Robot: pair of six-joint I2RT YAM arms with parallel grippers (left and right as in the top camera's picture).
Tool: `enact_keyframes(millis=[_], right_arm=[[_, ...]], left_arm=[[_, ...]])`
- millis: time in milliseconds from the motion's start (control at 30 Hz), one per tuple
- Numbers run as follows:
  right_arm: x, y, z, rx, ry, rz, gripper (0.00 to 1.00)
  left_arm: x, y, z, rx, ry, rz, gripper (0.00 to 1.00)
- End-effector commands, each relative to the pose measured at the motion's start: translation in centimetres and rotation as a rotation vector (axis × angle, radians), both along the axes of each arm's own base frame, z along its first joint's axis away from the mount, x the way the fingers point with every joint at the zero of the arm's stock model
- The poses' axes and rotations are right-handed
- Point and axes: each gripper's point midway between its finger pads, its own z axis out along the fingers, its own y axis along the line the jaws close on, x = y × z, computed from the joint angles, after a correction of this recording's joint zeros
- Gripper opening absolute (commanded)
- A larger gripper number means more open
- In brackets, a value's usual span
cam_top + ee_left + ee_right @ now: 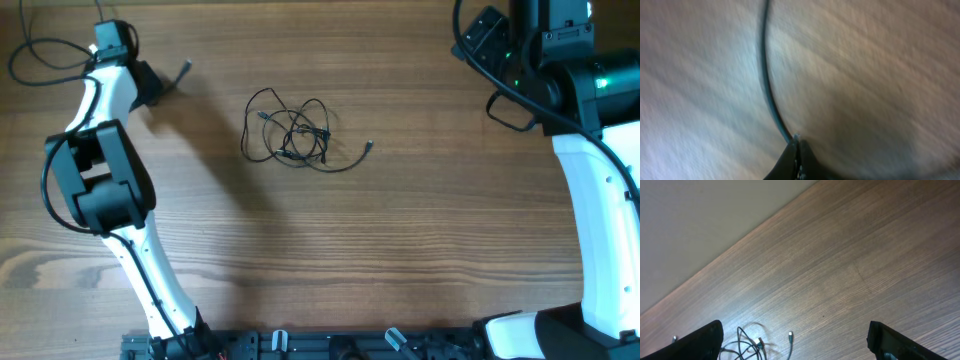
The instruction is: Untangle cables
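Observation:
The cables lie as a small tangle of thin black cords on the wooden table, with one loose strand ending in a silvery plug to the right. They also show at the bottom left of the right wrist view. My right gripper is open and empty, high above the table at the far right. My left gripper is far left of the tangle. In the blurred left wrist view its fingers are pressed shut, and a dark cord runs up from their tip. I cannot tell whether they hold it.
A thin black wire of the left arm loops at the far left corner. The right arm's base and thick cables fill the right side. The table's far edge meets a grey wall.

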Motion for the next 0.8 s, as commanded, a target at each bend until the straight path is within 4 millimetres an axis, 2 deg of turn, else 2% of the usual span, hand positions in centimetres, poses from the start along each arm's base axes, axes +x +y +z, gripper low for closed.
enact_keyframes(millis=[0, 67, 167, 200, 233, 300, 333, 367, 400, 467, 533, 633, 767], right_arm=[[0.2, 0.2, -0.1, -0.017, 0.007, 0.032, 0.94], [0.2, 0.2, -0.1, -0.04, 0.012, 0.058, 0.94], [0.2, 0.2, -0.2, -0.042, 0.014, 0.06, 0.94], [0.2, 0.2, -0.2, -0.042, 0.014, 0.06, 0.94], [0.2, 0.2, -0.2, -0.042, 0.014, 0.059, 0.94], [0.2, 0.2, -0.3, -0.041, 0.016, 0.059, 0.94], [0.2, 0.2, -0.3, -0.04, 0.015, 0.057, 0.94], [0.3, 0.2, -0.2, -0.039, 0.013, 0.058, 0.94], [0.3, 0.3, -0.2, -0.035, 0.011, 0.06, 0.94], [0.4, 0.6, -0.3, -0.021, 0.012, 0.072, 0.94], [0.4, 0.9, -0.3, -0.009, 0.015, 0.083, 0.94], [0.3, 1.1, -0.4, 0.0, 0.018, 0.092, 0.94], [0.4, 1.1, -0.4, 0.001, 0.018, 0.091, 0.94]], left_arm=[[-1.6, -3.8, 0.3, -0.077, 0.025, 0.101, 0.04], [-1.0, -4.2, 2.7, -0.087, -0.036, 0.129, 0.04], [0.3, -3.1, 5.9, -0.078, -0.147, 0.156, 0.06], [0.9, -2.1, 6.6, -0.072, -0.193, 0.171, 0.24], [1.2, -1.2, 6.9, -0.068, -0.217, 0.183, 0.38], [1.5, 0.6, 7.3, -0.056, -0.255, 0.211, 0.42], [1.7, 1.2, 7.4, -0.052, -0.269, 0.22, 0.49], [1.8, 1.7, 7.2, -0.048, -0.279, 0.228, 0.58], [2.0, 2.1, 6.7, -0.045, -0.283, 0.232, 0.74], [2.1, 2.3, 5.3, -0.042, -0.271, 0.237, 0.88], [1.9, 2.9, 3.5, 0.002, -0.234, 0.232, 0.88], [1.2, 3.8, 1.7, 0.057, -0.182, 0.24, 0.8], [0.9, 3.8, 0.7, 0.054, -0.158, 0.24, 0.68]])
